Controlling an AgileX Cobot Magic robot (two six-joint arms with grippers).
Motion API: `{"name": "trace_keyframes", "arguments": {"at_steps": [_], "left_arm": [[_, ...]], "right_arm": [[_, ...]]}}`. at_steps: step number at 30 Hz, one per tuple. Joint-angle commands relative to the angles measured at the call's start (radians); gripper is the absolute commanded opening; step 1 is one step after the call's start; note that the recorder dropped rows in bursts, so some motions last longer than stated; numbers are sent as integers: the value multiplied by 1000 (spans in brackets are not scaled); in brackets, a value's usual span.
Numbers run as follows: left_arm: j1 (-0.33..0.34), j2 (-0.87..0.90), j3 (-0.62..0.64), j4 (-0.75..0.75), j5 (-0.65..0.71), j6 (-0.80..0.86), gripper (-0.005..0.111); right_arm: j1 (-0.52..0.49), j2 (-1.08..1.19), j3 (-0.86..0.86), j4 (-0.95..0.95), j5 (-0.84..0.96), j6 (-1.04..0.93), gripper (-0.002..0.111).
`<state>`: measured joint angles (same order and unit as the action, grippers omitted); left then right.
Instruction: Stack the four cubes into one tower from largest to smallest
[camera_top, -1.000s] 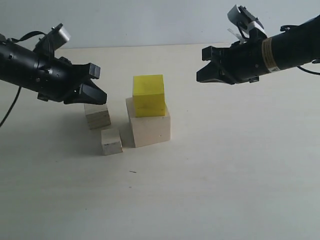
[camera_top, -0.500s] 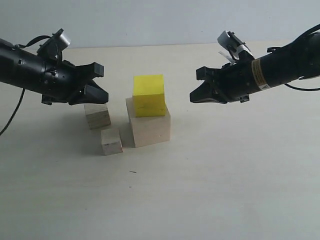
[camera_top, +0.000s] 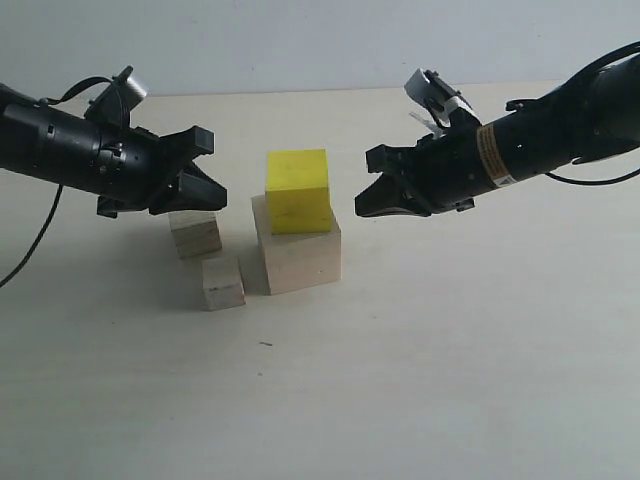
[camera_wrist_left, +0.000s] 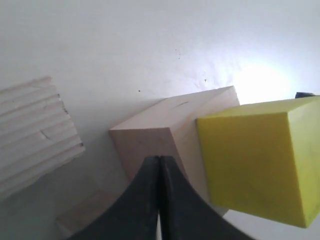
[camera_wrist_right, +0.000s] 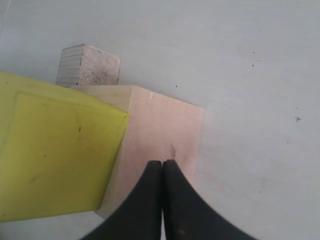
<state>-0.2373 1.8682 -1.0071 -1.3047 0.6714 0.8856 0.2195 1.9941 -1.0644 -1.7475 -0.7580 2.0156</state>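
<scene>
Yellow cube (camera_top: 297, 190) atop large cube (camera_top: 300, 258); left gripper (camera_wrist_left: 159, 163), right gripper (camera_wrist_right: 162, 165) clenched, empty, flanking.

Large cube (camera_top: 300, 258), frame centre: pale, smooth, matt wood. Medium cube (camera_top: 298, 190): matt bright yellow. Plywood cube (camera_top: 195, 235): ribbed layered grain. Counter (camera_top: 450, 350): matt cream. Left end effector (camera_wrist_left: 159, 170) and right end effector (camera_wrist_right: 162, 172): black, seemingly plastic, slightly glossy.

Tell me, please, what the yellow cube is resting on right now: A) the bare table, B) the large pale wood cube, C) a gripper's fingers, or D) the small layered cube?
B: the yellow cube sits directly on top of the large pale wood cube, with neither gripper touching it.
</scene>
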Motion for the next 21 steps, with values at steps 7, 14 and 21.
{"name": "trace_keyframes", "arguments": {"at_steps": [7,14,21], "left_arm": [[-32,12,3,-17,-21,10,0],[-32,12,3,-17,-50,23,0],[-32,12,3,-15,-50,29,0]], "right_arm": [[1,-4,1,3,-52,-9,0],[1,-4,1,3,-67,-9,0],[1,-4,1,3,-67,2,0]]}}
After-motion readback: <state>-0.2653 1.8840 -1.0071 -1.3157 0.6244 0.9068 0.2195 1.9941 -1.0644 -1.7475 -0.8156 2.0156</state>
